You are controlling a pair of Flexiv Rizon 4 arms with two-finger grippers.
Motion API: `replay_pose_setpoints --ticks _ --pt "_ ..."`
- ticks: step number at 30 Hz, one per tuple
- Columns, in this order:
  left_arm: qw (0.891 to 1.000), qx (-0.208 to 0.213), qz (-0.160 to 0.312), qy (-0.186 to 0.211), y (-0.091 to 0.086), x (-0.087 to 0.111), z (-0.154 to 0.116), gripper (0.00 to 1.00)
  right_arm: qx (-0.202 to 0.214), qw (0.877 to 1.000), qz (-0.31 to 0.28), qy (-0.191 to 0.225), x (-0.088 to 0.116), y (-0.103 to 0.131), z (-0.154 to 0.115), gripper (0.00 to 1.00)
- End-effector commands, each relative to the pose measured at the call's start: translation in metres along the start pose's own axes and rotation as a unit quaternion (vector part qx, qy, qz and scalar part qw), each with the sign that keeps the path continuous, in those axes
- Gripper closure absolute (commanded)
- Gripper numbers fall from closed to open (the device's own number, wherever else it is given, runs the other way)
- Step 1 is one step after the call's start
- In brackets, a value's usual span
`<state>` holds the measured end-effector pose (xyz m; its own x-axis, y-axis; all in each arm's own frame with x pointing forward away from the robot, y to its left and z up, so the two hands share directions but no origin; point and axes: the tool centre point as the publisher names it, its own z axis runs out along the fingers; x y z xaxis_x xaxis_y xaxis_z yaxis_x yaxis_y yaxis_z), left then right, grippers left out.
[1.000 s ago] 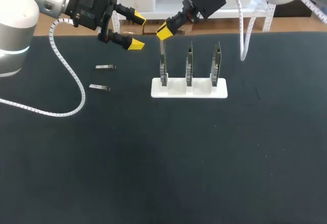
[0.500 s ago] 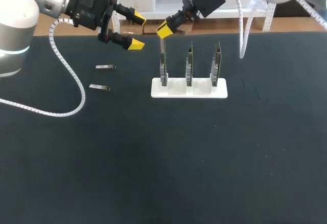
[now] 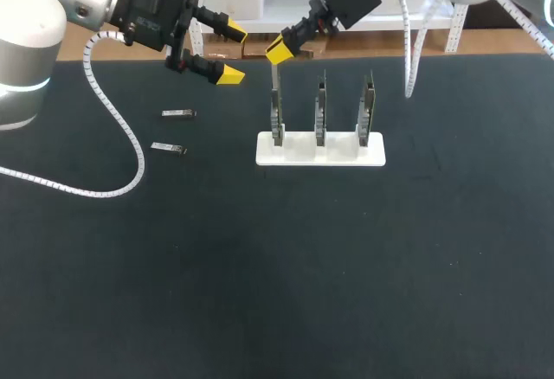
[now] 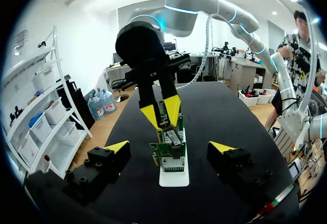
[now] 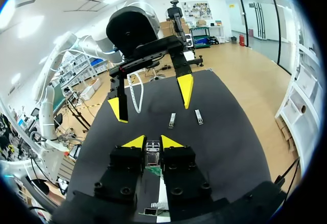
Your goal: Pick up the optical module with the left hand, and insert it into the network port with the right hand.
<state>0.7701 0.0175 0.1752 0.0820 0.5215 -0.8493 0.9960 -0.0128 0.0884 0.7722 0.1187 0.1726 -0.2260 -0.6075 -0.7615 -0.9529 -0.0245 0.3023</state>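
Two yellow tips of right end effector (image 5: 153, 143) clamped on module (image 5: 152, 153), held upright just above leftmost board (image 3: 276, 111) in white holder (image 3: 320, 150), near far edge of counter (image 3: 277, 275). Close by on the left, left end effector (image 3: 232, 52), fingers spread wide, gripping nothing. Farther left, two spare modules (image 3: 178, 113) (image 3: 168, 147) lying flat, well apart from holder. Broad dark counter between holder and near edge.

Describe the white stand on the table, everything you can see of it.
The white stand is a low, flat, rectangular block, plastic by its look, lying on the black table. Three green circuit boards stand upright in it, side by side. The right claw hangs above the leftmost board, clear of the stand.
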Motion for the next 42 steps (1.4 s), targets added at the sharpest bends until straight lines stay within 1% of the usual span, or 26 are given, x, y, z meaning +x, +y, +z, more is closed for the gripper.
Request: replay_pose_setpoints --ticks 1,6,14,25,28,38,42 --pt "1.0 0.002 -0.001 0.003 0.002 -0.001 0.0 0.0 0.01 1.0 0.0 0.002 0.0 0.007 0.004 1.0" --pt "1.0 0.002 -0.001 0.003 0.002 -0.001 0.0 0.0 0.022 1.0 0.0 0.012 0.001 0.011 0.007 1.0" --pt "1.0 0.002 -0.001 0.003 0.002 -0.001 0.0 0.0 0.034 0.999 -0.01 0.003 0.005 0.016 0.007 1.0" --pt "1.0 0.002 -0.001 0.003 0.002 -0.001 0.0 0.0 0.043 0.998 -0.035 -0.004 0.002 0.016 0.002 1.0" --pt "1.0 0.002 -0.001 0.003 0.002 -0.001 0.0 0.0 0.043 0.998 -0.043 0.003 -0.001 0.018 0.002 1.0" --pt "1.0 0.002 -0.001 0.003 0.002 -0.001 0.0 0.0 0.047 0.998 -0.04 0.004 0.001 0.017 0.002 1.0" --pt "1.0 0.002 -0.001 0.003 0.002 -0.001 0.0 0.0 0.052 0.998 -0.047 0.003 -0.005 0.019 -0.002 1.0"
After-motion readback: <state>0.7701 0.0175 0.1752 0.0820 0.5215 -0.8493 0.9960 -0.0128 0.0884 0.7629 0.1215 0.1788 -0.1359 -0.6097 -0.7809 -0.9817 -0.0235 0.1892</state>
